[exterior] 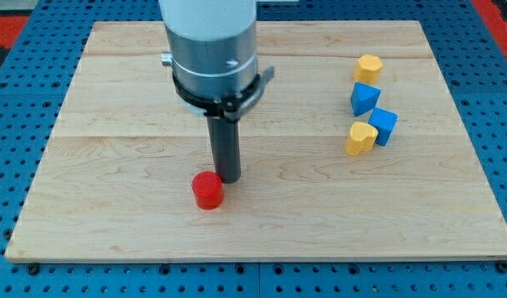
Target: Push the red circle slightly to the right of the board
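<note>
**Tip beside the red circle**

The red circle (pixel 208 190) lies left of centre on the board (pixel 113 207), near the bottom edge. My tip (pixel 229 178), a bare rod holding nothing, stands just beside its upper right. Two yellow (pixel 361 137) and two blue blocks (pixel 383 126) cluster at far right.

A red round block (pixel 208 190) sits on the pale wooden board (pixel 113 207) (faint grain lines); at right, two yellow blocks (pixel 368 67) (pixel 361 138) and two blue blocks (pixel 364 98) (pixel 384 126); the surrounding blue pegboard (pixel 13 149) is dotted with holes.
</note>
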